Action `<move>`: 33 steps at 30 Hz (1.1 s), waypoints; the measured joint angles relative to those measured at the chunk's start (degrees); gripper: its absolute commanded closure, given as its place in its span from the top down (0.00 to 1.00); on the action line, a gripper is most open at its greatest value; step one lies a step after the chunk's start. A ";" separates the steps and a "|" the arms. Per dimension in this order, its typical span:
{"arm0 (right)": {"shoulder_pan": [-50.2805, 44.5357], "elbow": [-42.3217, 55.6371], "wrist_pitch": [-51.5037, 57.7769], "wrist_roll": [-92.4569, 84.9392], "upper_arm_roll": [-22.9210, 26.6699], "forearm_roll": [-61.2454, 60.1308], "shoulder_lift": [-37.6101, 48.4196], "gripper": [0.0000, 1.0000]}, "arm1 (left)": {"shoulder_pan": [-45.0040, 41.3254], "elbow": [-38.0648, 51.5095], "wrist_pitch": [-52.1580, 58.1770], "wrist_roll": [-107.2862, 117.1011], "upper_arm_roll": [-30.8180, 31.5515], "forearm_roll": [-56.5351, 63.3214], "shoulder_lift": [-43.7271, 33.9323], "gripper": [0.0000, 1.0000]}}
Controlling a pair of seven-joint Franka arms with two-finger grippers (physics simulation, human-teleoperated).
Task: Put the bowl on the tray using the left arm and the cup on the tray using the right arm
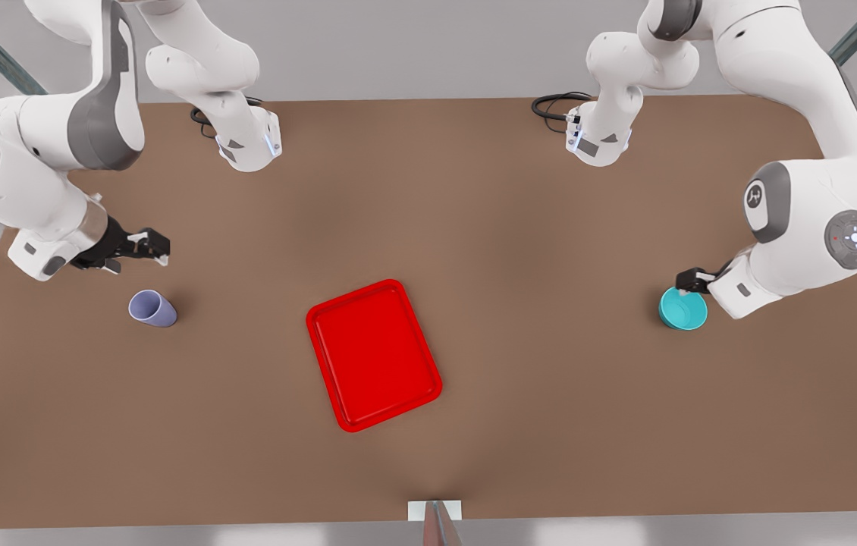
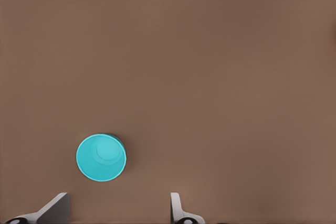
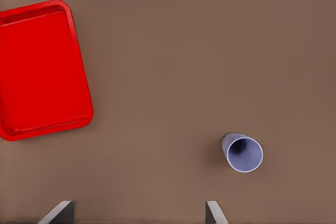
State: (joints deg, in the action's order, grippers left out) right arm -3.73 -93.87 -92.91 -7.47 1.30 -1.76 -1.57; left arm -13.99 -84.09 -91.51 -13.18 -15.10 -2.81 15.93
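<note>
**Both arms poised above their targets — nothing lifted, tray bare**

The left end effector [image 1: 690,282], on the front view's right, is seen just above the teal bowl [image 1: 683,309], its fingers [image 2: 176,206] spread; in the left wrist view the bowl [image 2: 101,157] lies off-centre, nearer one finger than the other. The right end effector [image 1: 146,247], on the front view's left, is held near the lavender cup [image 1: 152,309] but apart from it, fingers [image 3: 212,212] spread, with the cup [image 3: 243,153] offset beyond one finger. Both vessels stand upright on the table [image 1: 550,425], well apart from the red tray [image 1: 372,354] between them — a sideways correction over each is judged necessary before closing.
</note>
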 measured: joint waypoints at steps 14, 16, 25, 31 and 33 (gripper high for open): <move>13.21 0.36 -0.65 0.00 0.04 0.00 -0.50 1.00 | 17.85 -29.72 -32.76 -13.54 -0.72 -11.31 9.99 1.00; 9.48 0.71 -1.63 0.00 0.02 -0.08 -1.14 1.00 | 17.94 -29.72 -33.11 -13.54 -0.72 -12.97 11.38 1.00; 5.67 5.35 2.82 0.79 0.19 0.18 -6.08 1.00 | 18.29 -29.64 -35.67 -12.84 -0.72 -17.08 14.44 0.35; 6.60 6.79 1.94 0.70 -0.07 0.18 -5.31 1.00 | 18.29 -29.20 -35.75 -12.83 -0.72 -18.33 15.35 0.21; 6.54 6.77 1.86 0.70 -0.07 0.09 -5.34 1.00 | 18.29 -29.11 -35.75 -12.59 -0.72 -18.48 15.36 0.21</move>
State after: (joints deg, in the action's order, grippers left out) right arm 2.81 -87.10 -91.05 -6.77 1.23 -1.67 -6.91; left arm 4.31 -113.20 -127.27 -25.77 -15.82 -21.28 31.29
